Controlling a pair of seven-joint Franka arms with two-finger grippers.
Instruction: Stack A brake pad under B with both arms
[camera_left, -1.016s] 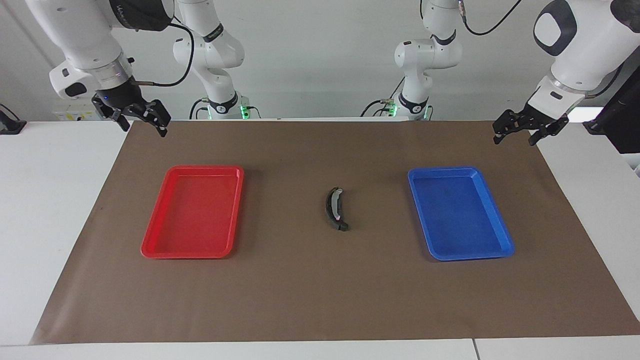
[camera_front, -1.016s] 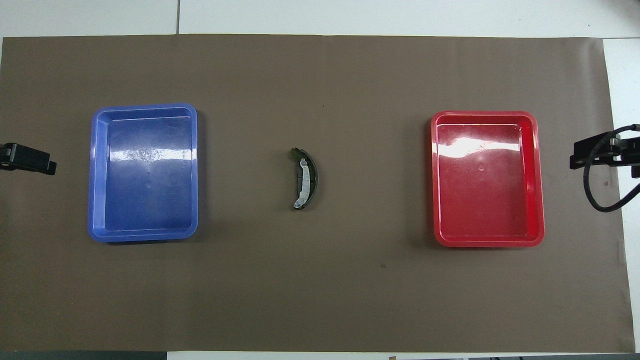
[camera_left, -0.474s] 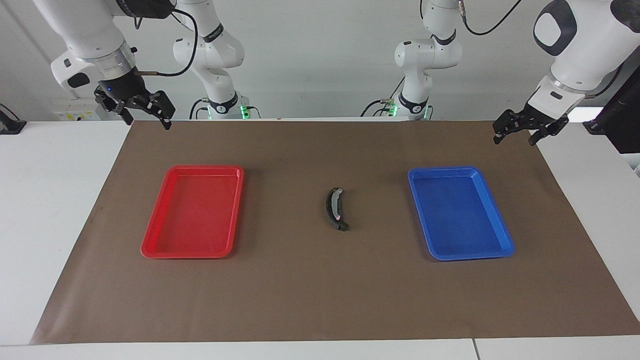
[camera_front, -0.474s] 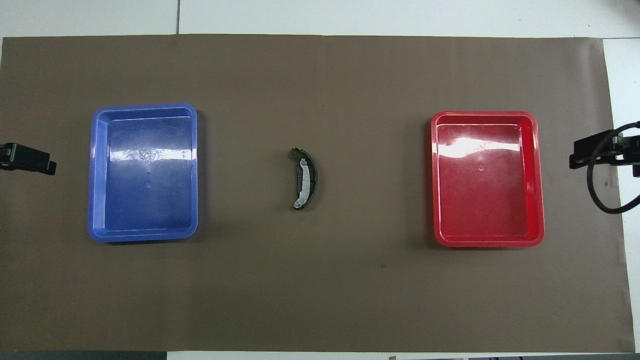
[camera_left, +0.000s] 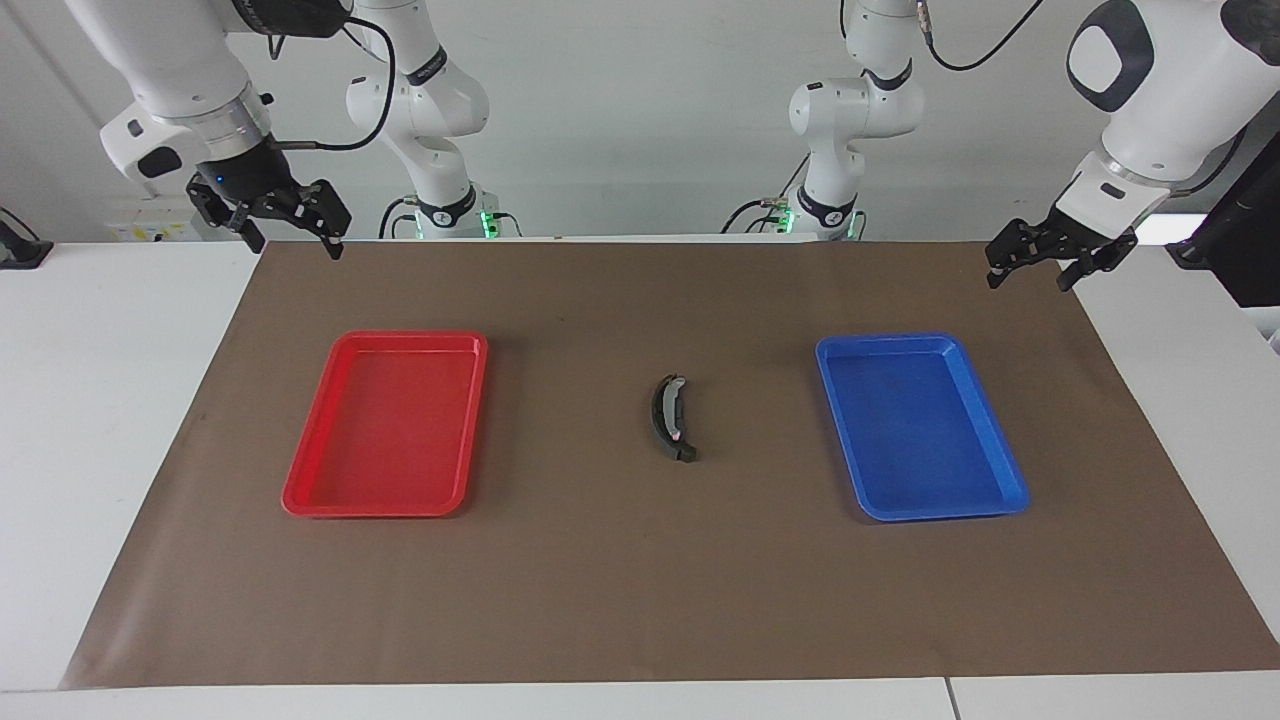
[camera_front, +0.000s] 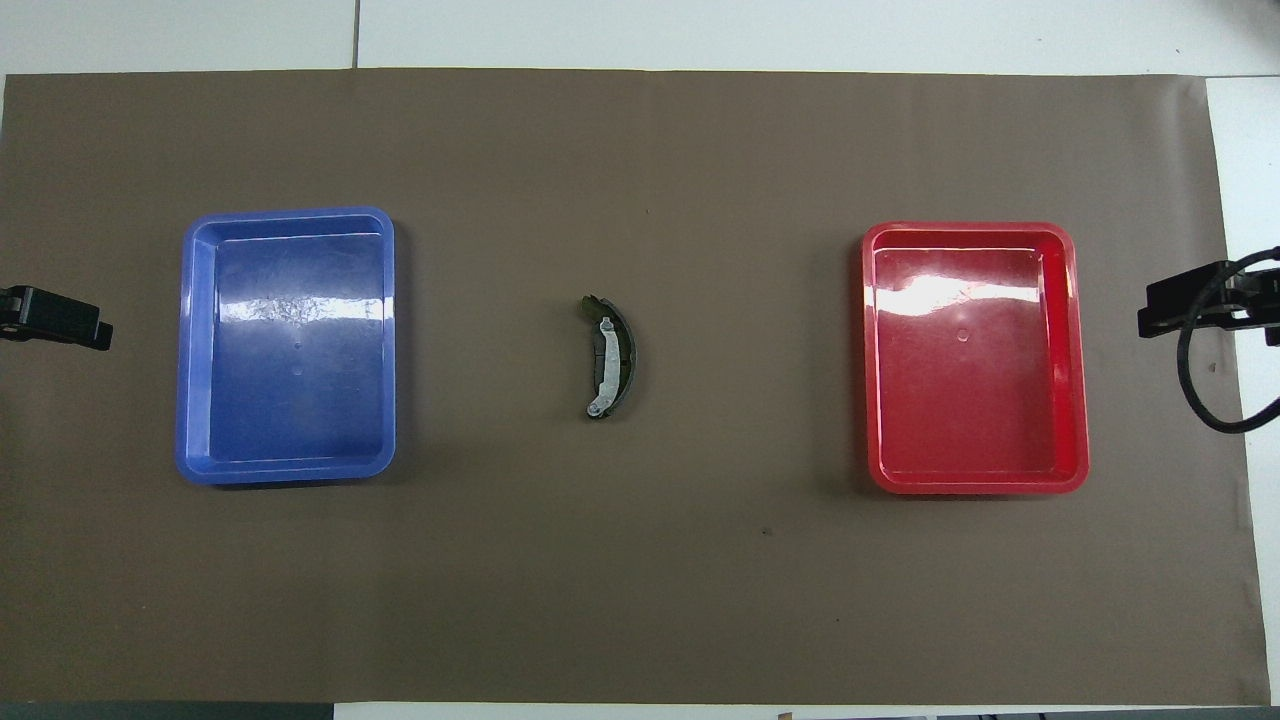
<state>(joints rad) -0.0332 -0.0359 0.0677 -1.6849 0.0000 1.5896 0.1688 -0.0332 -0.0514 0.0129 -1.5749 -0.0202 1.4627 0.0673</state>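
B (camera_left: 670, 417), the long black crescent with a silvery-grey strip, lies on the brown mat midway between the two trays; it also shows in the overhead view (camera_front: 608, 357). The short dark grey A brake pad does not show as a separate piece; I cannot tell whether it lies under B. My right gripper (camera_left: 293, 245) hangs open and empty over the mat's corner at the right arm's end, also visible in the overhead view (camera_front: 1185, 305). My left gripper (camera_left: 1027, 282) hangs open and empty over the mat's corner at the left arm's end, also visible in the overhead view (camera_front: 60, 320).
A red tray (camera_left: 310, 470) lies toward the right arm's end and a blue tray (camera_left: 1000, 470) toward the left arm's end; nothing is in either. The brown mat (camera_left: 640, 600) covers most of the white table.
My right gripper has risen a little and moved slightly inward toward the mat's middle. The left gripper and the brake piece have not moved.
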